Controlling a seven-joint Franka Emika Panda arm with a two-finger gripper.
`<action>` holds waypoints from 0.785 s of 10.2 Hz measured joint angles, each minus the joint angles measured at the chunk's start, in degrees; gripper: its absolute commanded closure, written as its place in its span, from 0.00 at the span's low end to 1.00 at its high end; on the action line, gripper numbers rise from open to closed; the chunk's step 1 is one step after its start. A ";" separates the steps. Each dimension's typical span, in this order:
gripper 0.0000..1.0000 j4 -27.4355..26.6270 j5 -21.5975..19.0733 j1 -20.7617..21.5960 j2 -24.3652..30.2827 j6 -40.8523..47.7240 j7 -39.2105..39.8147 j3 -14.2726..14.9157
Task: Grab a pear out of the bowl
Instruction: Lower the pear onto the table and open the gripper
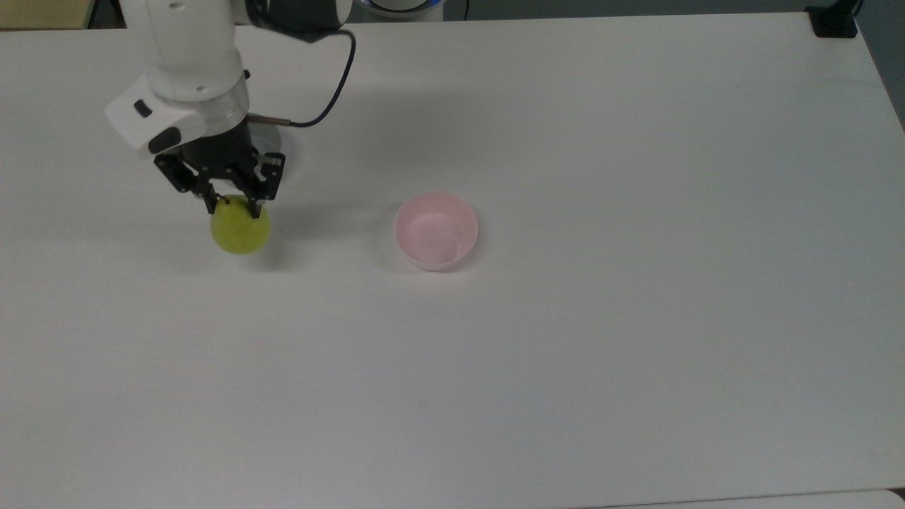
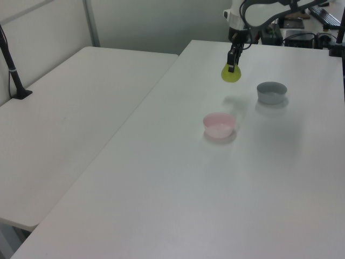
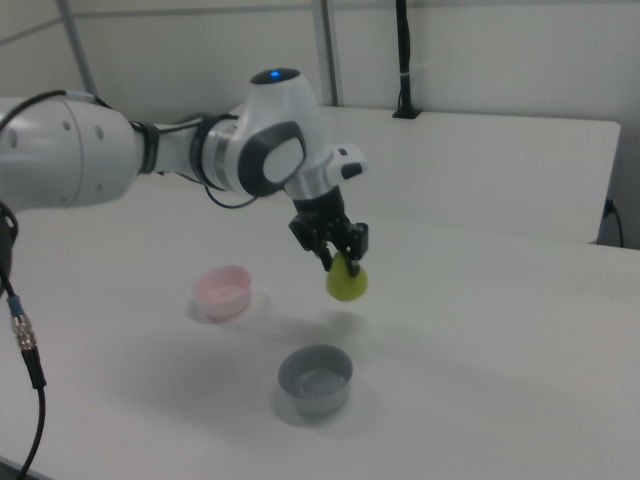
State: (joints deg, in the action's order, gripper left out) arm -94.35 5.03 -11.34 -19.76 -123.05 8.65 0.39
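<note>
Arm extended above table height, wrist pointing straight down; gripper (image 1: 232, 205) closed around the pear (image 1: 240, 227), which hangs directly beneath.

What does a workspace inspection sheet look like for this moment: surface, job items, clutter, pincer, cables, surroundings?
Surface: white table, bare apart from two bowls.
Job's things: pear held in the air, clear of the pink bowl, which stands empty.
Clutter: grey bowl, empty, on the table below the arm.
Grippers: pincer shut on the pear's top.
Cables: dark cable loops from the wrist; another cable hangs at the right view's left edge.
Surroundings: second white table alongside; a black post stands on the far table.
</note>
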 measured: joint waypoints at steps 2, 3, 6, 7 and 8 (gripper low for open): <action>1.00 0.25 0.02 -2.56 -4.59 -6.42 0.82 0.09; 1.00 0.58 0.02 -3.49 -6.72 -7.46 2.22 0.10; 0.41 0.94 0.02 -3.61 -7.13 -7.50 3.00 0.64; 0.28 0.95 0.02 -3.61 -7.13 -7.50 3.04 0.64; 0.21 0.95 0.01 -3.61 -7.13 -7.50 3.04 0.65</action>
State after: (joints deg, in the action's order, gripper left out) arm -93.40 5.04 -14.95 -26.89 -130.55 11.69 1.04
